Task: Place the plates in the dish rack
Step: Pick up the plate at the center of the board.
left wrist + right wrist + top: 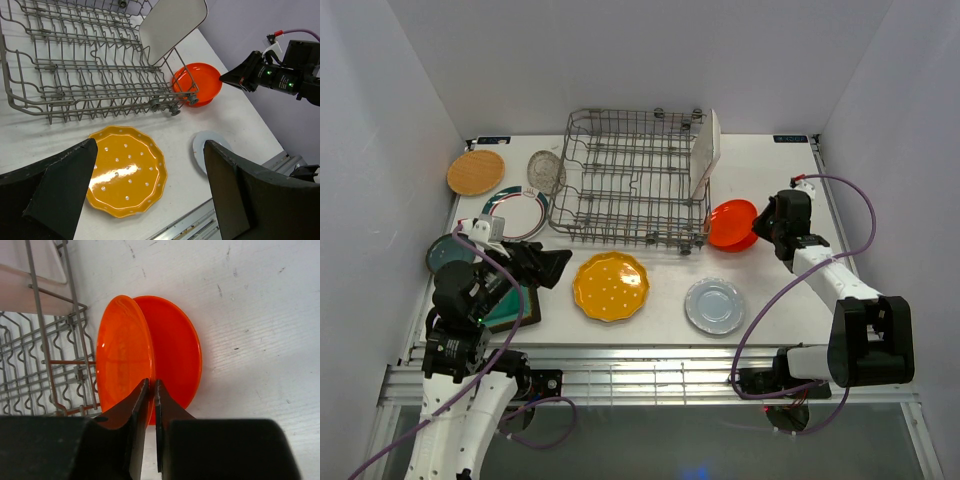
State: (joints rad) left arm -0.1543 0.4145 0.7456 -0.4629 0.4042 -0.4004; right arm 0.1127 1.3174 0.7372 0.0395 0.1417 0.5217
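While clamping right gripper (151,382) on orange-red plate (125,350) beside dish rack (620,228), holds left gripper (560,270) agape near yellow scalloped plate (610,287).

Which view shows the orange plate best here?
Right wrist view: the orange plate is close up, its rim pinched in the right gripper. The top view shows it small beside the rack; the left wrist view, partly behind the rack's corner.

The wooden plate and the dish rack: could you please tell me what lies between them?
The clear glass plate lies between them, in the top view.
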